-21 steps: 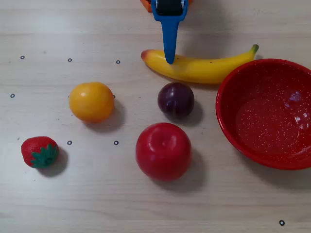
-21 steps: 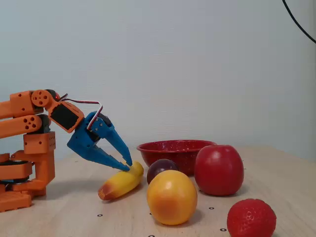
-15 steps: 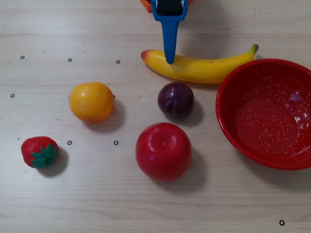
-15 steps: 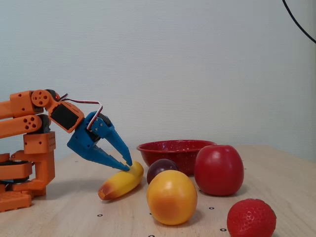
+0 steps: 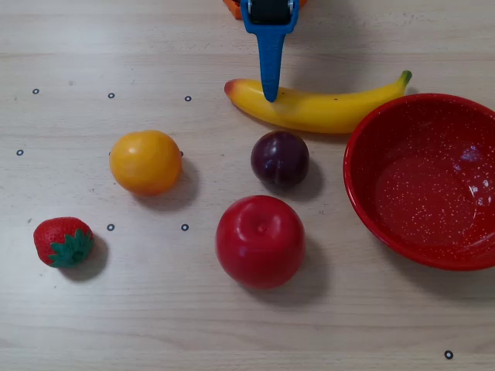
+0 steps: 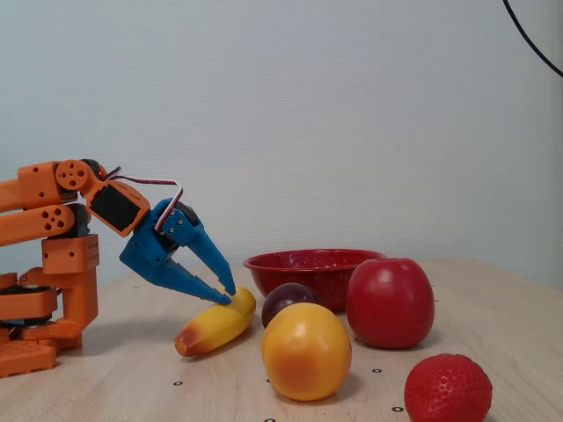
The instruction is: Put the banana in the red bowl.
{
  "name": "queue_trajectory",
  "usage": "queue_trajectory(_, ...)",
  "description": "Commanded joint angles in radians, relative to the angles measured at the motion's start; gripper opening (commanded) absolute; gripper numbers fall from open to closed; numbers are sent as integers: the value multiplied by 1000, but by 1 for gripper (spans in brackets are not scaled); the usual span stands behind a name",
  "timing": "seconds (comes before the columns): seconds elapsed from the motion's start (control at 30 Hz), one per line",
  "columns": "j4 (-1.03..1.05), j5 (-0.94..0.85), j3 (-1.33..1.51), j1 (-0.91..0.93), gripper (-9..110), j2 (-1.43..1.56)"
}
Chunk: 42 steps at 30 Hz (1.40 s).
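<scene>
The yellow banana (image 5: pixel 325 112) lies flat at the back of the table, its green stem next to the rim of the red bowl (image 5: pixel 421 185), which stands at the right and holds nothing. My blue gripper (image 5: pixel 270 97) reaches in from the top edge, and its tip rests on the banana's far edge near the orange-red end. In the fixed view the gripper (image 6: pixel 228 296) slopes down onto the top of the banana (image 6: pixel 215 327). Its fingertips are nearly together and nothing shows between them. The bowl (image 6: pixel 299 262) stands behind the fruit.
A dark plum (image 5: pixel 280 158) sits just in front of the banana, and a red apple (image 5: pixel 260 241) is nearer the camera. An orange fruit (image 5: pixel 145 161) and a strawberry (image 5: pixel 63 241) lie to the left. The orange arm base (image 6: pixel 44 290) stands at the left.
</scene>
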Motion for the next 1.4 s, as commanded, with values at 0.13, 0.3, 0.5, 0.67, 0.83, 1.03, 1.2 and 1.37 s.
queue_trajectory(0.13,26,44,-81,12,0,-69)
queue_trajectory(0.3,149,52,-213,52,0,-141)
queue_trajectory(0.5,328,34,-402,100,0,-245)
queue_trajectory(0.67,465,-8,-565,137,0,-316)
queue_trajectory(0.83,584,-64,-765,178,0,-414)
queue_trajectory(1.03,698,-140,-976,224,0,-541)
queue_trajectory(1.2,772,-215,-1112,273,0,-653)
queue_trajectory(1.37,795,-296,-1180,341,5,-729)
